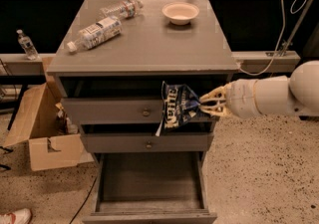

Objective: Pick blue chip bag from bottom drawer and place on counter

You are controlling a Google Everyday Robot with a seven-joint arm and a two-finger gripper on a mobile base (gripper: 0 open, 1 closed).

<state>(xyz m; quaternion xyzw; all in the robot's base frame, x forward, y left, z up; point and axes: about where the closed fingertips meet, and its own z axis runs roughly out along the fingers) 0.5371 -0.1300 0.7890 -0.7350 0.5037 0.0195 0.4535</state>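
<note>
The blue chip bag (pixel 178 105) is dark navy foil with white lettering and hangs in the air in front of the top drawer's face. My gripper (pixel 205 105) comes in from the right on a white arm and is shut on the bag's right edge. The bottom drawer (pixel 149 213) is pulled out below, its grey box interior bare. The counter (pixel 149 44) is the flat grey cabinet top, just above the bag's upper edge.
Two clear water bottles (pixel 95 33) (pixel 122 8) lie at the counter's left and back. A cream bowl (pixel 180 12) stands at its back right. An open cardboard box (pixel 42 138) sits on the floor to the left. A small bottle (pixel 26 44) stands on the left ledge.
</note>
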